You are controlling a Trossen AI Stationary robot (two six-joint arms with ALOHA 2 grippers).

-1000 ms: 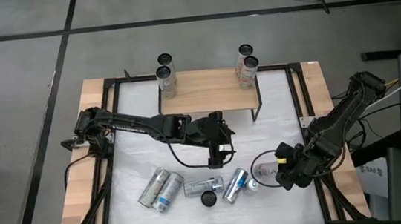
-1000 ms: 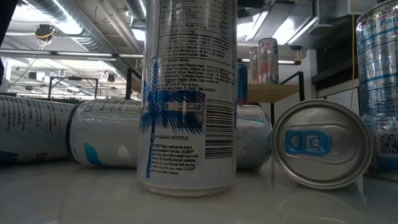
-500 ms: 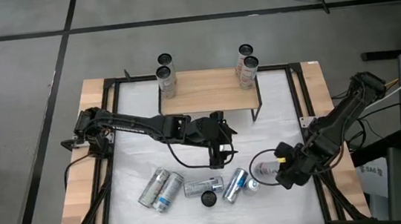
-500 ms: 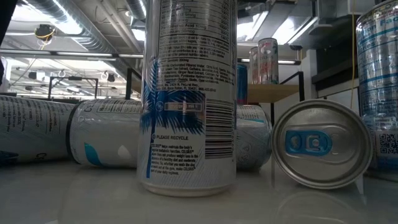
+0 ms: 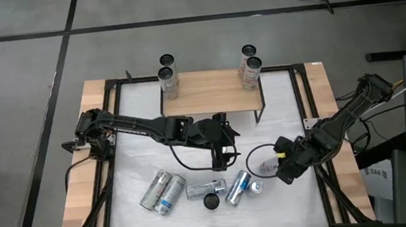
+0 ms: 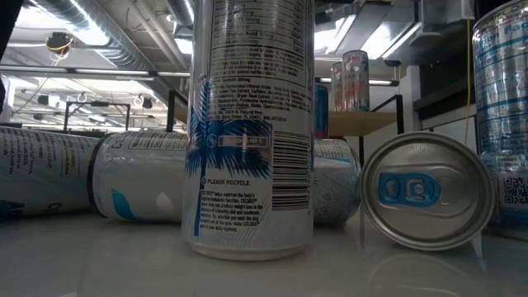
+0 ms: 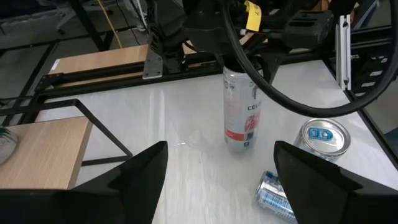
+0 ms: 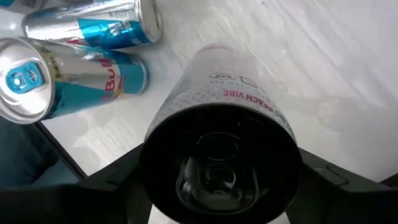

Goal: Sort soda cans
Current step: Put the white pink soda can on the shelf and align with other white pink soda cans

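Note:
A silver soda can with red marks (image 7: pixel 239 115) stands upright at the table's right, its dark top (image 8: pixel 217 168) between the fingers of my right gripper (image 5: pixel 280 167), which is shut on it. My left gripper (image 5: pixel 220 157) is open and empty at the table's middle, its fingers (image 7: pixel 140 177) spread wide. Several blue-labelled cans lie on their sides near the front edge (image 5: pixel 162 189), (image 5: pixel 206 189), (image 5: pixel 237 188). One dark-topped can (image 5: pixel 211 201) stands upright among them. Several more cans stand on the wooden shelf (image 5: pixel 167 76), (image 5: pixel 249 63). My right gripper pinches the red-marked can by its upper end (image 8: pixel 186 106) between its two fingers (image 8: pixel 121 180), one on each side just below the dark top. The fingers come from above, pointing down. The can stays upright; whether its bottom rests on the table, I cannot tell.
A wooden shelf (image 5: pixel 212 90) spans the table's far side. A black cable loop (image 5: pixel 257 157) lies beside the held can. In the low view an upright blue-labelled can (image 6: pixel 247 124) and a lying can's end (image 6: pixel 421 191) stand close to the camera. Black rails frame the white table.
My right gripper has gone a little toward the table's left and far edges, taking the red-marked can with it. My left gripper has kept still and the other cans have not moved.

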